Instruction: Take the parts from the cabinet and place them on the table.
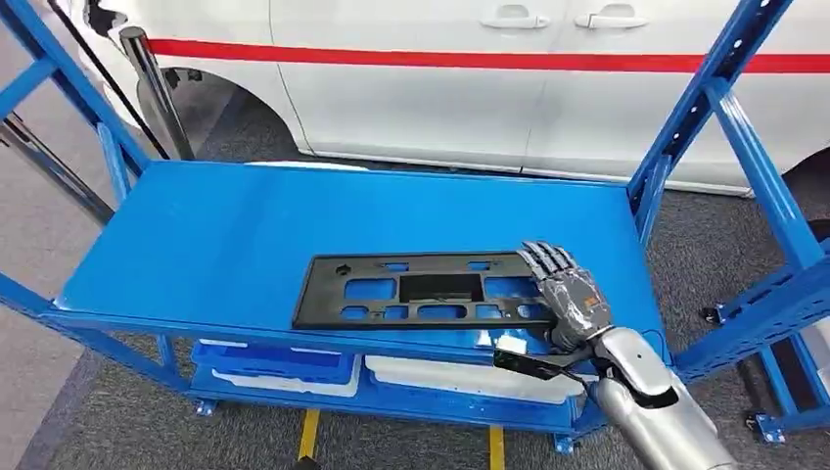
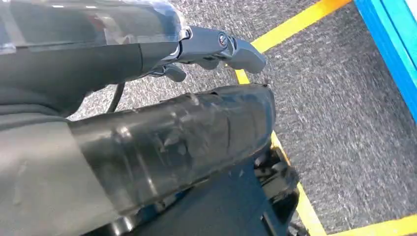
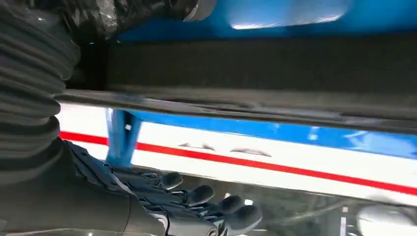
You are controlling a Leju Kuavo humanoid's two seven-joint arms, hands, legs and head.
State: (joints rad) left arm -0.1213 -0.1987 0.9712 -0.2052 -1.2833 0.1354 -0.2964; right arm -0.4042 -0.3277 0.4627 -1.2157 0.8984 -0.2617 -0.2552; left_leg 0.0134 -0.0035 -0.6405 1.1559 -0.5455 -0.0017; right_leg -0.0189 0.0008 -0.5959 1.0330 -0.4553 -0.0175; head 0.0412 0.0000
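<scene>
Silver right arm comes in from below; my right hand (image 1: 573, 294) lies fingers-extended on the right end of the black plastic part (image 1: 421, 291). From the right wrist view the thumb looks tucked under the part's edge with the fingers (image 3: 196, 194) stretched out flat, so it may be a pinch across the edge, but I can't tell if it's actually clamped or just resting on top.

Left hand (image 2: 216, 49) hangs at my side over grey carpet and a yellow floor line (image 2: 295, 196). Fingers look loosely curled, nothing in them that I can see; it's released, not clenched.

Part is a flat slotted panel, lying along the front edge of the blue shelf (image 1: 245, 225) of the cabinet, flat on the surface, not lifted.

Lower shelf has white trays (image 1: 460, 377) on it. Behind the rack, a white vehicle with a red stripe (image 1: 440, 78).

Progress as I judge it: early. Part not yet off the shelf. Left to do: confirm grasp, lift, carry to the table, set it down. Table isn't visible from here.
</scene>
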